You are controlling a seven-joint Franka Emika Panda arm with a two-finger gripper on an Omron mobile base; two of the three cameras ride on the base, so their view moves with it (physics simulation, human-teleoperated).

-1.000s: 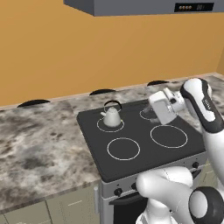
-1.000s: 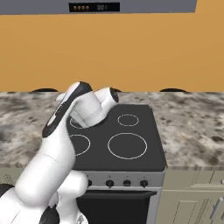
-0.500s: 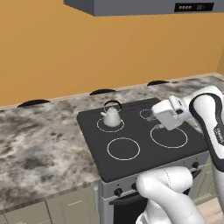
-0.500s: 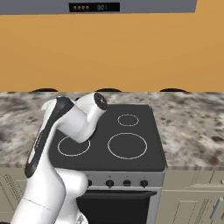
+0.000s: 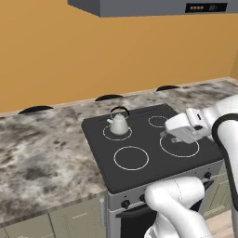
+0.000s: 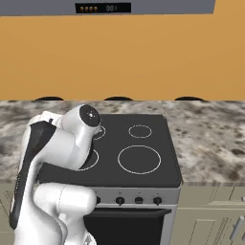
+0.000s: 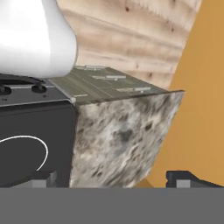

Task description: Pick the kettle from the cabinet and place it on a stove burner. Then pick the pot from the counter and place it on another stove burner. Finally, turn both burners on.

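The kettle (image 5: 119, 125) is showing a smooth off-white finish. The cooktop (image 5: 153, 153) is presenting flat, matt black glass. The surface (image 5: 42, 148) is displaying mottled, polished-looking stone. The floor (image 7: 131, 39) is appearing as pale grained wood, possibly laminate.

The kettle (image 5: 119, 124) stands upright on the rear left burner ring (image 5: 117, 132) of the black cooktop (image 5: 148, 144). Three further rings are marked in the glass: front left (image 5: 131, 158), rear right (image 5: 158, 122), and front right (image 5: 179, 145). The white arm's hand (image 5: 183, 128) is held over the front right ring, well apart from the kettle; how the jaws stand cannot be told here. Black knobs (image 5: 125, 203) line the stove front. The mottled stone counter (image 5: 42, 148) extends left of the cooktop, below an orange wall (image 5: 69, 51) and a grey range hood (image 5: 153, 7).
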